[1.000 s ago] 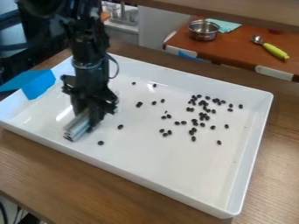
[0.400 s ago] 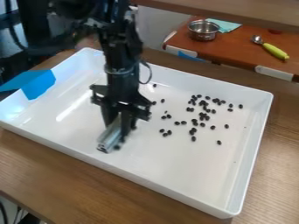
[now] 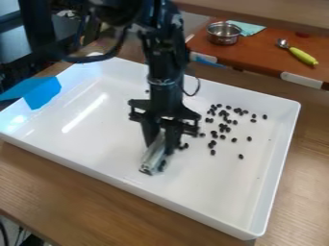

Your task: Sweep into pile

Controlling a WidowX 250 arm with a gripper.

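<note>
Near the middle of the white tray (image 3: pixel 276 163): pincer (image 3: pixel 160 139) hanging down, clamped on a pale bar (image 3: pixel 153 157), which slants with its lower end toward the near wall. Small dark beans (image 3: pixel 212 152) begin just beside the pincer, on its right in view, and spread thickest toward the far right of the tray; a few strays lie behind the arm. No single tidy pile; I judge the sweep partway along, the bar serving as blade. To do it well: keep the bar's underside evenly on the tray floor, long side facing the scatter, and push slowly toward the thick of it. Light pressure should do, enough that nothing slips beneath, not so much that the bar twists in the grip. Beans may roll round either end, so short strokes from the outside in, with the strays gathered last. Hard to make out: whether the bar's full length touches the floor; whether the dark spot by its lower end is a bean or part of the pincer; what lies behind the arm. Arm's base cut off at the top. Farther out, blue piece (image 3: pixel 42 92) over the tray's left corner, metal pot (image 3: pixel 224 32) and green-handled spoon (image 3: pixel 299 54) on another surface.
</note>
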